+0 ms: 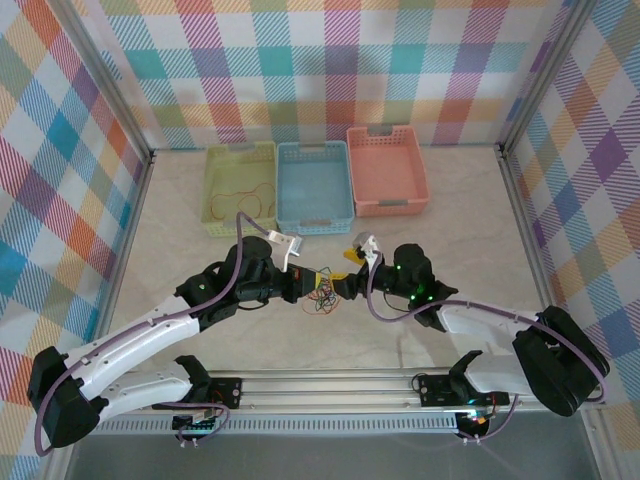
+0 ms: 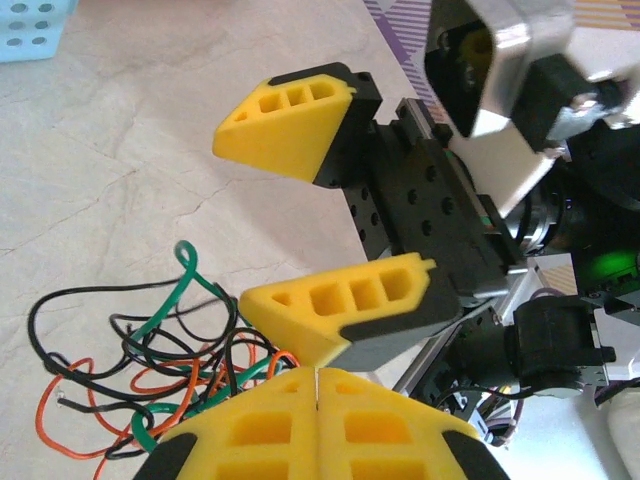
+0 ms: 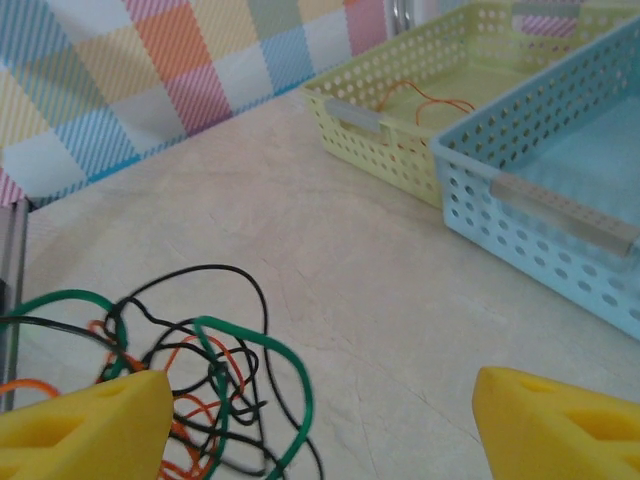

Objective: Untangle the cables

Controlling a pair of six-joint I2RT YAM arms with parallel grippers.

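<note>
Beside right end effector [image 3: 320, 428], tangled cables [image 3: 212, 372]

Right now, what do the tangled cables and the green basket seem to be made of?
Cables: probably wire in smooth plastic insulation, green, black, orange; they curl in soft loops. Green basket: probably moulded plastic, matte pastel; regular holes pierce its thin walls.

The counter [image 1: 470, 250], of pale cream marbled surface, is enclosed on three sides by walls [image 1: 330, 60] covered in pastel plaid. Metal posts [image 1: 103, 80] are set at the back corners, and even light is cast throughout.
</note>
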